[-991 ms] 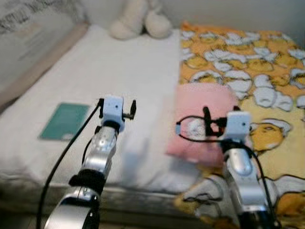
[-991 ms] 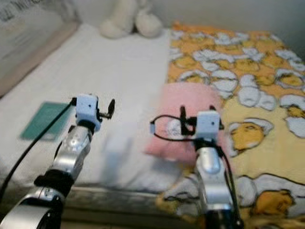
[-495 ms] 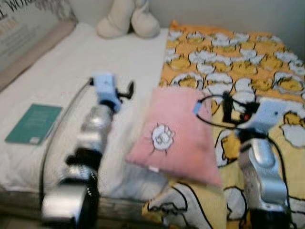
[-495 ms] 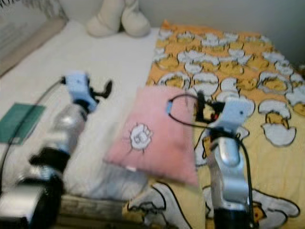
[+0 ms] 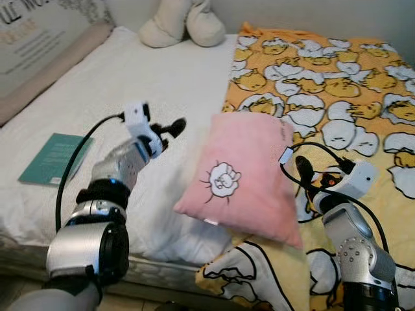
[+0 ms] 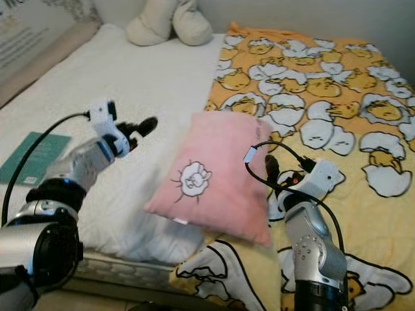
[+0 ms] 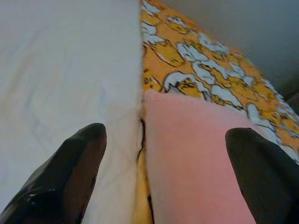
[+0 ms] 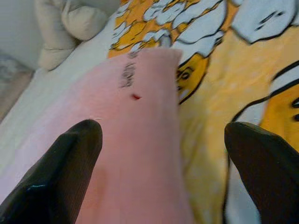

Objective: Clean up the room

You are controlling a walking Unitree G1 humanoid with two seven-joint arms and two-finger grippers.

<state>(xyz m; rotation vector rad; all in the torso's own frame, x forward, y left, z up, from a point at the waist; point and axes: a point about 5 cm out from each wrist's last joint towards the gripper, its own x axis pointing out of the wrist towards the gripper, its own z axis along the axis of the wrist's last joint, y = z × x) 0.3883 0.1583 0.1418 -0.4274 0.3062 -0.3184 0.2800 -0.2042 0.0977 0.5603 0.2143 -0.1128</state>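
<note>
A pink pillow (image 5: 245, 170) with a small white picture lies on the bed, straddling the white sheet (image 5: 162, 84) and the yellow patterned blanket (image 5: 337, 71). My left gripper (image 5: 170, 127) hovers open just left of the pillow; its wrist view shows the pillow's edge (image 7: 196, 158) between the black fingers (image 7: 65, 172). My right gripper (image 5: 303, 173) is open at the pillow's right edge, over the blanket. The pillow (image 8: 131, 140) and blanket (image 8: 215, 121) lie between its fingers (image 8: 60, 172) in the right wrist view.
A teal book (image 5: 53, 158) lies on the sheet at the left. A cream plush toy (image 5: 181, 23) sits at the head of the bed. A padded bed side (image 5: 39, 58) runs along the far left. The bed's front edge (image 5: 168, 275) is close below.
The camera has shifted over the bed. The right arm has lowered and the arms have spread to either side of the pink pillow, the left reaching in toward its left edge.
</note>
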